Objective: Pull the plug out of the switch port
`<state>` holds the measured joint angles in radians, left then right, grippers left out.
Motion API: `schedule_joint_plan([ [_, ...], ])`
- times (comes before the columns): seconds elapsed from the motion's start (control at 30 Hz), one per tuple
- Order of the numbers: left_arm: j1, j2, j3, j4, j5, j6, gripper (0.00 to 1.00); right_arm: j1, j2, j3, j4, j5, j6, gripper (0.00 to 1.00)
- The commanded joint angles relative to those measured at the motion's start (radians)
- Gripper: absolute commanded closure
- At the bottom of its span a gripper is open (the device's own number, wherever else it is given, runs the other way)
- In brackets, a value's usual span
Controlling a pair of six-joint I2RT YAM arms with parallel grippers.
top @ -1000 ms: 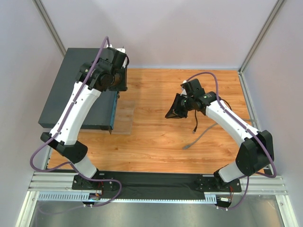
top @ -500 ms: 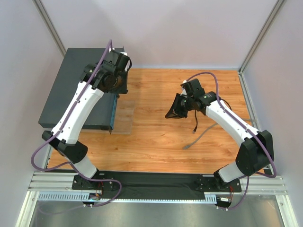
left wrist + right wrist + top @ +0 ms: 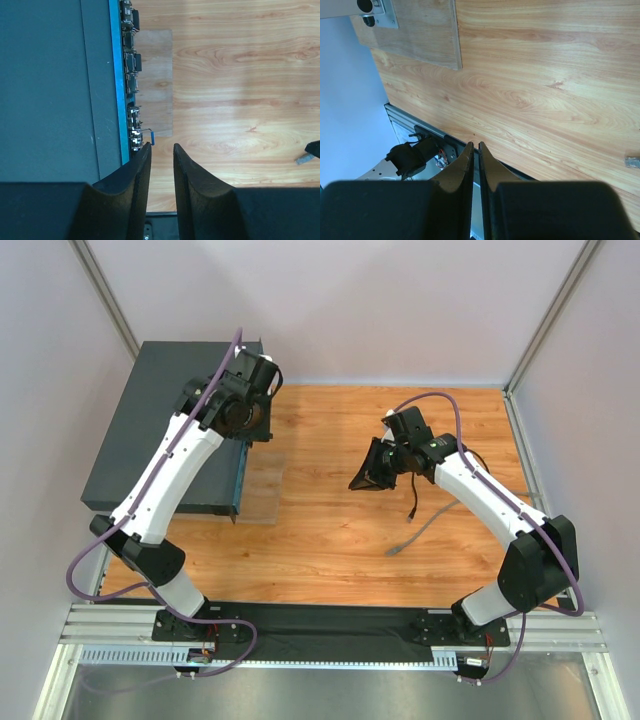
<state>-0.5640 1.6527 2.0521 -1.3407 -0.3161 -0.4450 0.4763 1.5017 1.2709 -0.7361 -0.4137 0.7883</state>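
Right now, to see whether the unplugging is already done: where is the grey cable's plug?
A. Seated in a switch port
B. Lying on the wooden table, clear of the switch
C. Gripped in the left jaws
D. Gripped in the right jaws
B: the plug at the end of the grey cable lies on the bare wooden table beside the right arm, well apart from the switch.

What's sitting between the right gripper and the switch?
Only the wooden table, with a paler rectangular patch beside the switch. The top view shows that stretch up to the right gripper.
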Motion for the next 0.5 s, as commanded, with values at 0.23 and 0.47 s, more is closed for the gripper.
schedule_joint_plan([
  [0.23,0.009,-0.040,-0.010,-0.178,-0.052,0.000,0.75,-0.001,-0.009,0.031,0.018,-0.016,-0.001,0.92],
  [0.47,-0.013,-0.053,0.045,-0.195,0.018,-0.008,0.75,-0.002,-0.006,0.031,0.018,-0.016,0.000,0.92],
])
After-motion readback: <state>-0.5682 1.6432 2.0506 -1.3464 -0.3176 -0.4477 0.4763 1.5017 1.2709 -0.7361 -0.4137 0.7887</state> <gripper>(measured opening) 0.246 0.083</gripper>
